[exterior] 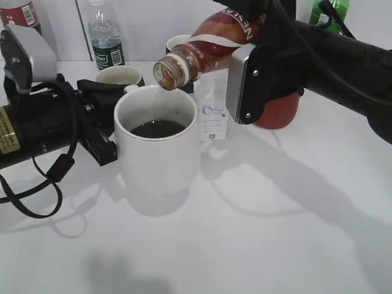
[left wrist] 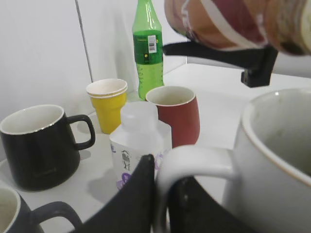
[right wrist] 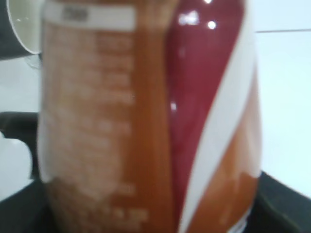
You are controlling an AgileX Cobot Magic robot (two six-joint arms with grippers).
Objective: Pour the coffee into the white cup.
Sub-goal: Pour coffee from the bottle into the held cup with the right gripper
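- Fingers (left wrist: 141,194) of the left gripper (left wrist: 163,204) are pinching nearly shut on the handle (left wrist: 194,162) of the white cup (exterior: 156,147), holding it up clear of the table (exterior: 275,233).
- Right gripper (exterior: 260,76) is standing fairly wide, clamping the body of the coffee bottle (exterior: 208,46); its wrist view is showing little but the label up close.
- Bottle is tilting mouth-down, its open neck (exterior: 171,70) hanging just above the cup's far rim, and dark coffee (exterior: 157,128) is already lying low in the cup.
- No stream is showing at the mouth, so to pour well the tilt is probably needing to deepen slowly, keeping the neck over the cup's middle.
- Left arm should be holding the cup level and still throughout.
- Small white bottle (left wrist: 141,141) and red cup (left wrist: 175,114) are standing just behind, so spills there are worth avoiding.
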